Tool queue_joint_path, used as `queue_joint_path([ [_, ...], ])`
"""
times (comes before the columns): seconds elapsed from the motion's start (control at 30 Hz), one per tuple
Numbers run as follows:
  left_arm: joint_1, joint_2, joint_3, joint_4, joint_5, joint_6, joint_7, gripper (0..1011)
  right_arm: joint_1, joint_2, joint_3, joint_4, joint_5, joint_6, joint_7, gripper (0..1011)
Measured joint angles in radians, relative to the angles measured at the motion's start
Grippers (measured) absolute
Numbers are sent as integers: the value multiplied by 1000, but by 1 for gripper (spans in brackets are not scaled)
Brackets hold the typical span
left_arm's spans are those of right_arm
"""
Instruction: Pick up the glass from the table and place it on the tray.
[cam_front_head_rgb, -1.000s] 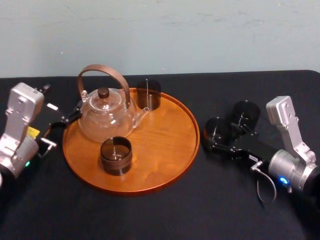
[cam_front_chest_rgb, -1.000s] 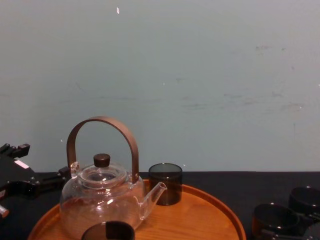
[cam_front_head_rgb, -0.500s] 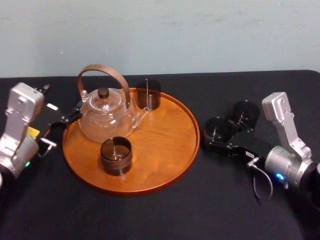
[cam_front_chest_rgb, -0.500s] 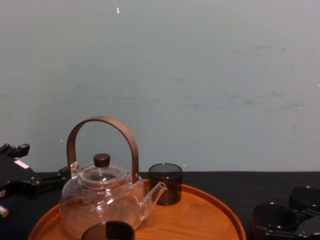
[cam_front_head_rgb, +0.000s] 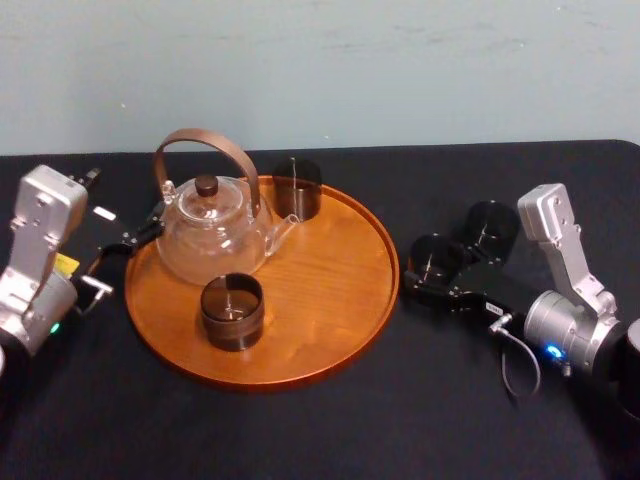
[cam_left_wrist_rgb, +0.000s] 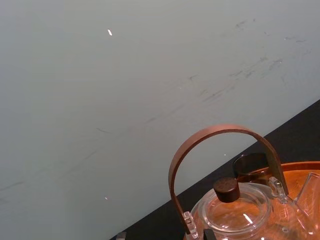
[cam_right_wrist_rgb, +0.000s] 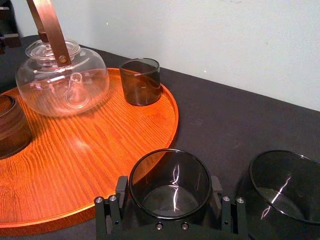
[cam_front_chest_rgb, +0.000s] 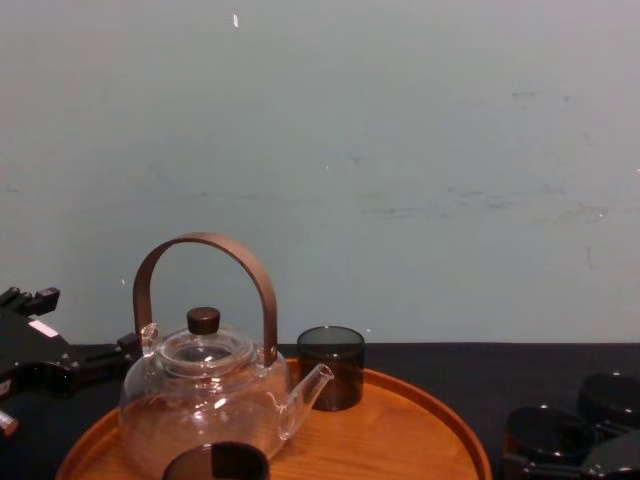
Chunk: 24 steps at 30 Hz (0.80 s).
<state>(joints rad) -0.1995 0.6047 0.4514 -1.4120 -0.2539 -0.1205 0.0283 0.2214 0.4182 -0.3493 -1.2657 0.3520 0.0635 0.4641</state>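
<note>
Smoky dark glass sits between the jaws of the right gripper (cam_right_wrist_rgb: 169, 182). The glass (cam_right_wrist_rgb: 170, 196) stands upright on the table (cam_front_head_rgb: 330, 430), just off the right rim of the tray (cam_front_head_rgb: 330, 300) and not on it.

The right wrist view gives what the others do not. The jaws stand apart at about the glass's width, with a pad (cam_right_wrist_rgb: 121, 186) close against each side. They look spread around it rather than clamped, though any gap is too thin to judge.

The head view gives the layout. A second glass (cam_front_head_rgb: 492, 228) stands on the table just beside the first, farther from the tray. The tray holds a glass teapot (cam_front_head_rgb: 212, 240), a rear glass (cam_front_head_rgb: 297, 188) at its far rim and a front glass (cam_front_head_rgb: 232, 310) nearer the robot. The left gripper (cam_front_head_rgb: 150, 225) is parked at the tray's left edge, next to the teapot.

In the chest view the front glass is cut off by the lower edge, and the two table glasses are dark shapes, part hidden, in the lower right corner. The left wrist view catches the teapot's brown handle against the pale wall and lid against the dark table, with the rear glass partly behind the handle.
</note>
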Motion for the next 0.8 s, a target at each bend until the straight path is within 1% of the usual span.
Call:
queue_joint_path([
  [0.6,0,0,0,0,0,0,0,1001,-2,2,1,-3,0,-1,-3,1002],
  [0.7,0,0,0,0,0,0,0,1001,-3,2,1,-4,0,-2,-3,977],
  [0.73,0,0,0,0,0,0,0,1001,-3,2,1,-4,0,-2,-4,935],
  [0.8,0,0,0,0,0,0,0,1001,-3,2,1,-4,0,-2,-4,915],
])
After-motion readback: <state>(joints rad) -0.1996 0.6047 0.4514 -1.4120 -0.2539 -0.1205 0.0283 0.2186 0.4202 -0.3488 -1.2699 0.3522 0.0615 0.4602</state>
